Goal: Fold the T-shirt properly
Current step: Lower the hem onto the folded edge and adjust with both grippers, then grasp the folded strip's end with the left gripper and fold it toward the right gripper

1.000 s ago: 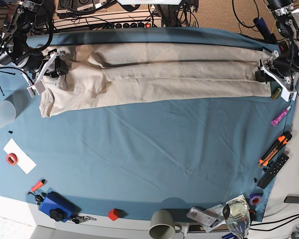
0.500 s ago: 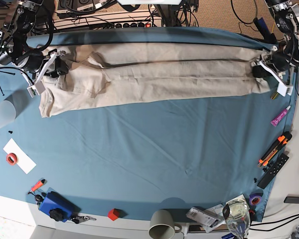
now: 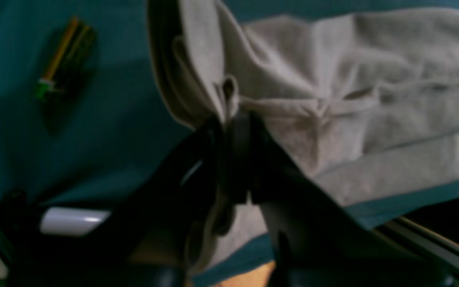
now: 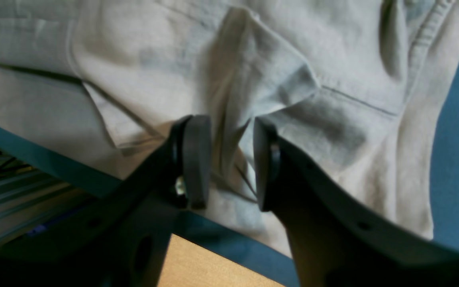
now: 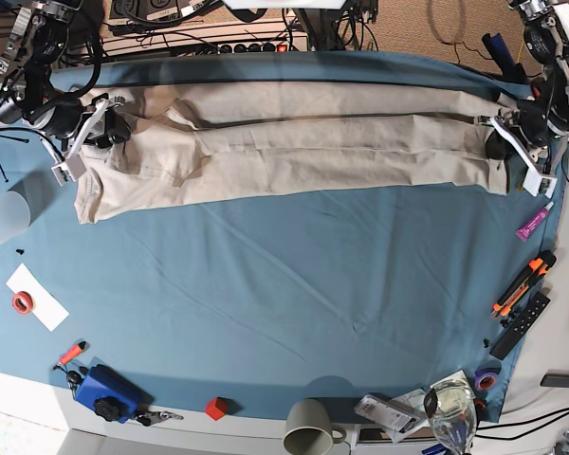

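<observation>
In the base view the pair of trousers, laid out in a long band, stretches left to right across the far part of the blue table cloth [image 5: 294,275], with the right gripper [image 5: 93,133] at its left end and the left gripper [image 5: 508,140] at its right end. The left wrist view shows the left gripper [image 3: 229,131] with its jaws pressed together on a bunched edge of the trousers [image 3: 333,99], a green-tipped marker [image 3: 60,59] lying apart on the cloth. In the right wrist view the right gripper [image 4: 229,159] has its jaws apart, with a fold of the trousers [image 4: 253,79] rising between them.
</observation>
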### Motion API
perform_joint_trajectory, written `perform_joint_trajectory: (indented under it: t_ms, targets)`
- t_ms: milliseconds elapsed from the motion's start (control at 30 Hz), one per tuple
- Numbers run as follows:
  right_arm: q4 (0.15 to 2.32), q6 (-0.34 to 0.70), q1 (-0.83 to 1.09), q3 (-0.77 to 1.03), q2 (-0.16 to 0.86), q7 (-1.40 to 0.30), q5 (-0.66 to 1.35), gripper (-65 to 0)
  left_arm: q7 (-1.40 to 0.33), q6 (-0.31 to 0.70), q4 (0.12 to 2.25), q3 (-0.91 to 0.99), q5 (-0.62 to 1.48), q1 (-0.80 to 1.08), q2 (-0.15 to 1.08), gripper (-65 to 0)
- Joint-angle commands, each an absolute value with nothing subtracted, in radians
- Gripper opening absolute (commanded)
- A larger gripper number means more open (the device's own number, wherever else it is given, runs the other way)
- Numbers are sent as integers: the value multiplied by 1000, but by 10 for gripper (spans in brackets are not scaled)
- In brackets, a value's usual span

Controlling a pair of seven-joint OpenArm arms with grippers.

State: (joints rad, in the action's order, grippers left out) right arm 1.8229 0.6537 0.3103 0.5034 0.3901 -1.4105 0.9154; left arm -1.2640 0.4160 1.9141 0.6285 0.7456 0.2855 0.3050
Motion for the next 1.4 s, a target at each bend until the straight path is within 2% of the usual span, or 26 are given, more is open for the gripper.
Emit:
perform_joint_trajectory:
  t_ms: [0, 167, 400, 600, 700, 867, 1133, 1233, 1367]
  targets:
    - [1840, 654, 304, 513, 407, -1396, 930, -463, -1257, 420, 1934, 632, 772, 282, 318, -650]
    - [1840, 654, 302, 513, 407, -1396, 926, -463, -1290, 462, 1941, 632, 874, 283, 299, -650]
    - [1840, 654, 302, 513, 407, -1372, 878, -463, -1293, 524, 2066, 632, 976, 288, 195, -650]
    - [1840, 654, 302, 513, 407, -1351, 862, -463, -1274, 525, 2116, 623, 1007, 288, 142, -650]
    - [1840, 654, 302, 513, 407, -1348, 862, -463, -1275, 526, 2116, 559, 1007, 288, 142, -650]
    - [1840, 654, 302, 513, 407, -1333, 839, -463, -1274, 564, 2116, 352, 1004, 287, 139, -650]
    - [1840, 654, 302, 513, 407, -1323, 814, -463, -1217, 588, 2111, 129, 916, 263, 56, -650]
    - [1840, 654, 302, 513, 407, -1324, 814, -463, -1157, 583, 2106, 34, 760, 237, 34, -650]
    - [1840, 654, 302, 513, 407, -1324, 814, -463, -1096, 526, 2100, -80, 577, 209, 17, -650]
